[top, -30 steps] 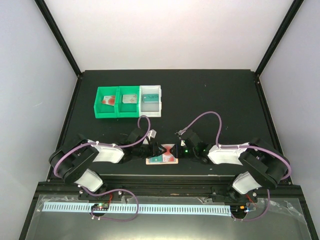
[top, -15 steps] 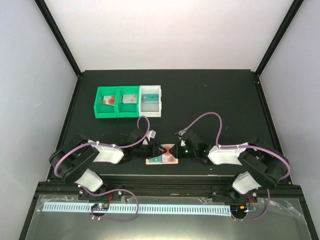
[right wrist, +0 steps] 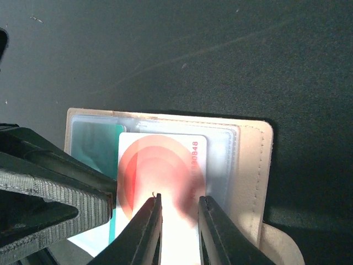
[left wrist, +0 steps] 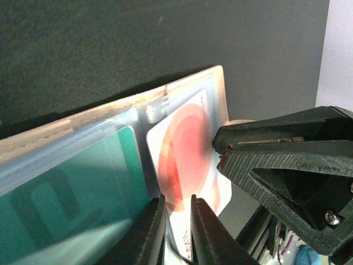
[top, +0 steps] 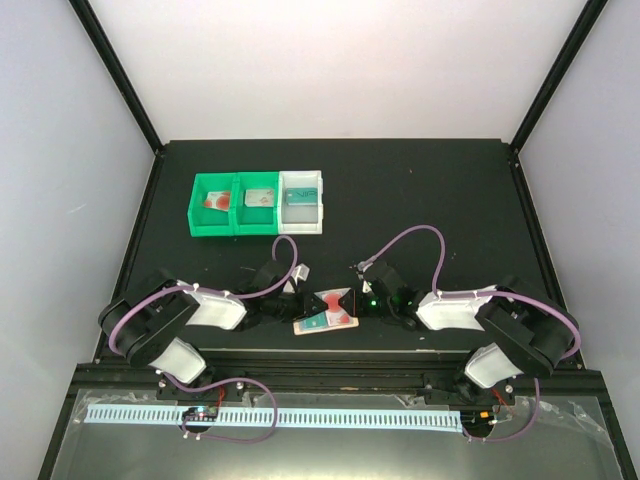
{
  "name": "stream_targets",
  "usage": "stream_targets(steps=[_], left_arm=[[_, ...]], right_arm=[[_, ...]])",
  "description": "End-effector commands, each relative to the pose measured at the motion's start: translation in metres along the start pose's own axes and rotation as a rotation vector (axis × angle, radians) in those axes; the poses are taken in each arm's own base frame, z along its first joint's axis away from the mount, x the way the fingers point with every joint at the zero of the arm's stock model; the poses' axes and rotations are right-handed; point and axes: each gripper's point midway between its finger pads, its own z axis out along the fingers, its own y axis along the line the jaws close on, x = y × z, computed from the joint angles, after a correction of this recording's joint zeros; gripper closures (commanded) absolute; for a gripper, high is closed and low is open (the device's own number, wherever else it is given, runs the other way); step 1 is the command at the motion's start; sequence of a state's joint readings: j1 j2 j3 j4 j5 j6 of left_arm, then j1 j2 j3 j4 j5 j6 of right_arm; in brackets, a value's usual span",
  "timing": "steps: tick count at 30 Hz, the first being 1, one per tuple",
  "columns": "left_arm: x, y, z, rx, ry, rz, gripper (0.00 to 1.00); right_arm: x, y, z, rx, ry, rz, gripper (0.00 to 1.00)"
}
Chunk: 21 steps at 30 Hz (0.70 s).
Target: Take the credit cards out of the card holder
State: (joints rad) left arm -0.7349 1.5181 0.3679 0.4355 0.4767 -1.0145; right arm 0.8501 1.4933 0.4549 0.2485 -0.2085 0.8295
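Observation:
The card holder (top: 318, 324) lies open near the table's front edge, tan with clear pockets (right wrist: 253, 165). A red-and-white credit card (top: 338, 300) lies in its pocket in the holder, between both arms. My left gripper (left wrist: 176, 201) is closing over the card's (left wrist: 185, 149) near end. My right gripper (right wrist: 179, 204) is part open over the same card (right wrist: 160, 160) from the other side, its fingers (left wrist: 265, 165) close to the left ones. A teal credit card (left wrist: 71, 187) stays in the neighbouring pocket (right wrist: 96, 143). The left gripper's fingers (right wrist: 49, 187) fill the right wrist view's left edge.
Two joined green bins (top: 232, 205) and a white bin (top: 303, 200) stand at the back left, each with a card inside. The table's front edge (top: 330, 348) runs just in front of the card holder. Purple cables loop above both arms.
My left gripper has partly closed over the red card. The card and the card holder have shifted slightly, the holder's left end swinging toward the front edge. The right gripper has stayed part open.

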Motion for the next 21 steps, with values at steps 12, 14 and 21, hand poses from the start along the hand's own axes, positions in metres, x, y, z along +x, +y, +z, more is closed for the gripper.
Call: stream_targets(steps=[12,14,21], left_arm=[[0.0041,-0.0087,-0.0015,0.038,0.014,0.028,0.98],[0.0041,-0.0071,-0.0026,0.031,0.008,0.024,0.98],[0.0016,-0.0021,-0.002,0.01,-0.009,-0.002,0.86]], right_arm=[[0.0186,-0.0186,0.0024,0.056,0.056,0.022,0.81],[0.0188,-0.0173,0.0022,0.05,0.057,0.021,0.81],[0.0238,-0.0182,0.0014,0.045,0.075,0.015,0.81]])
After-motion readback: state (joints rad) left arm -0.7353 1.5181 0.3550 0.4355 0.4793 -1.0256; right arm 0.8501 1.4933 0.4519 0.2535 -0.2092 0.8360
